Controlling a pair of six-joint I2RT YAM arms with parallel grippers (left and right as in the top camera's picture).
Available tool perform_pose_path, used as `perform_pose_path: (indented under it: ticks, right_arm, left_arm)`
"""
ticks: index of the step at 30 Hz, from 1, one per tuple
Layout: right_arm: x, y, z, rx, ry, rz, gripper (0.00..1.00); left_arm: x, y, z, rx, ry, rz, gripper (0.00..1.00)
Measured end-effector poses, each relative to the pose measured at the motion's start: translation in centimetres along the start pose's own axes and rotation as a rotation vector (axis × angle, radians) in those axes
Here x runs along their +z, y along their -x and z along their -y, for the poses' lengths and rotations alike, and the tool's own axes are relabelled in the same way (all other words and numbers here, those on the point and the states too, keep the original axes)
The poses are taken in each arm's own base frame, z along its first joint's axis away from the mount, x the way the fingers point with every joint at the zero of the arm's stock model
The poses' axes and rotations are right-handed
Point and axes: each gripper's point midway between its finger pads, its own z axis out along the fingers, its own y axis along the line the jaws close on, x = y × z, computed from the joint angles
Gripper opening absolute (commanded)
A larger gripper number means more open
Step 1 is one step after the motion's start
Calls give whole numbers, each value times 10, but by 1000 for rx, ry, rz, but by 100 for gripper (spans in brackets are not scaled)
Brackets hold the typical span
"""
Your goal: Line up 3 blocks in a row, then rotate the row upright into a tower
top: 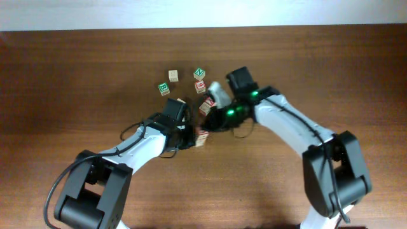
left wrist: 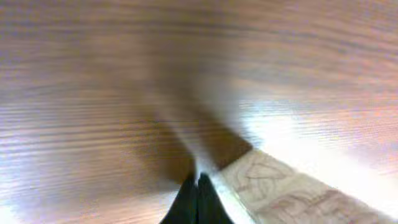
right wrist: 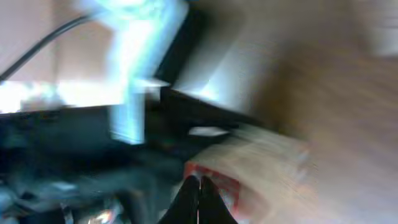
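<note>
A light-wood block (top: 202, 137) lies mid-table at the tip of my left gripper (top: 194, 135). In the left wrist view that gripper (left wrist: 198, 185) is shut and empty, and its tips touch the left edge of this pale block (left wrist: 283, 193). A second block (top: 206, 105) with red print lies just above my right gripper (top: 211, 121). The right wrist view is blurred. There my right gripper (right wrist: 199, 186) is shut, with its tips against a red-printed block (right wrist: 255, 177). A pale block (top: 173, 76) sits farther back. I cannot read any letters on these.
At the back stand a green N cube (top: 199, 74), a green B cube (top: 164, 88) and a red 9 cube (top: 200, 84). Both arms meet closely at mid-table. The left arm's body (right wrist: 140, 74) fills the right wrist view beyond the block.
</note>
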Motion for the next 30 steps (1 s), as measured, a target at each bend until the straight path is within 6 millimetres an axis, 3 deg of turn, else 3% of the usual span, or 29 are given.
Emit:
perform_pose_path:
  ticks: [1, 11, 20, 24, 30]
  right_arm:
    - [4, -3, -4, -4, -3, -12, 4]
    - [4, -3, -4, 15, -3, -12, 4]
    - [-10, 0, -5, 51, -132, -61, 4]
    - [-25, 15, -7, 47, -85, -21, 4]
    - [-51, 14, 44, 113, -265, -6, 4]
  left_arm:
    - [1, -12, -3, -6, 7, -40, 0]
    - [1, -12, -1, -7, -7, -45, 0]
    - [0, -12, 14, 0, -81, -52, 0]
    - [-1, -14, 16, -6, -102, -73, 0]
    - [-1, -15, 16, -7, -102, -75, 0]
